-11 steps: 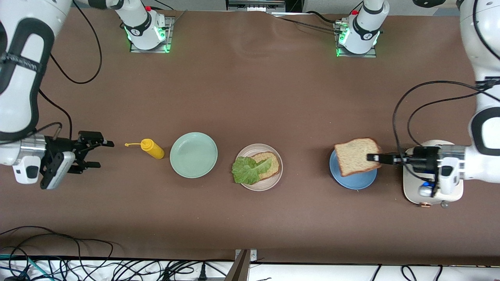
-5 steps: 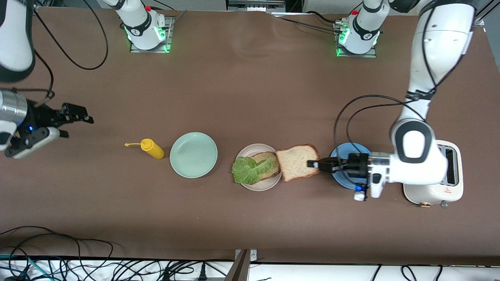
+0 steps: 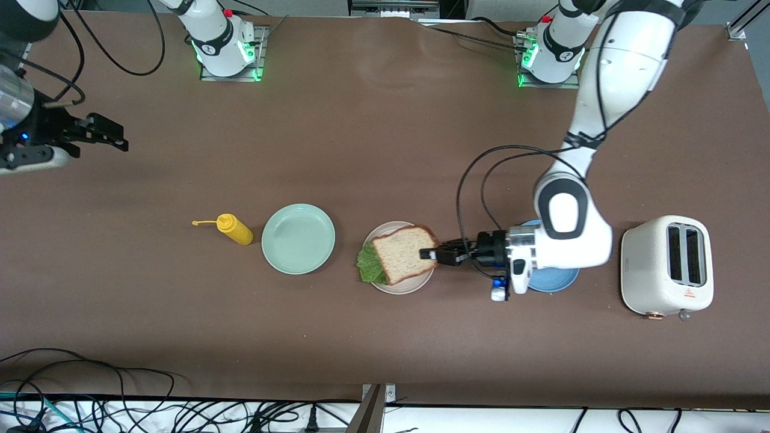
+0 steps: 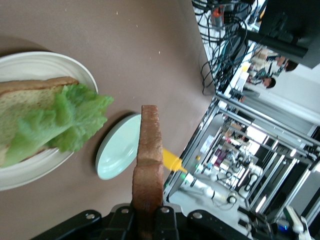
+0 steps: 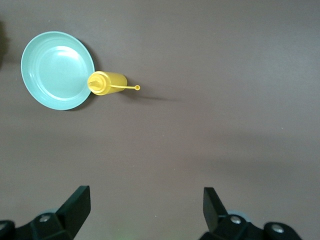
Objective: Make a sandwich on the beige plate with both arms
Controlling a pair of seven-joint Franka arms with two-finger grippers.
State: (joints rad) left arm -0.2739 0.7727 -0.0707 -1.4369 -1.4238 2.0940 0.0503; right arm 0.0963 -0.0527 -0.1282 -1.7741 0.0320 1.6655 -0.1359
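Three plates on the worktop: one beige plate (image 3: 402, 286), one mint-green plate (image 3: 298, 239), one blue plate (image 3: 556, 281). Two bread slices: one lower slice (image 4: 22, 107) lying on the beige plate, one upper slice (image 3: 402, 254) gripped over it. One lettuce leaf (image 3: 367, 267). One yellow squeeze bottle (image 3: 234, 229). One white toaster (image 3: 666, 266) with two slots. Two robot arms, each with one pincer: left pincer (image 3: 434, 254), right pincer (image 3: 108, 135).
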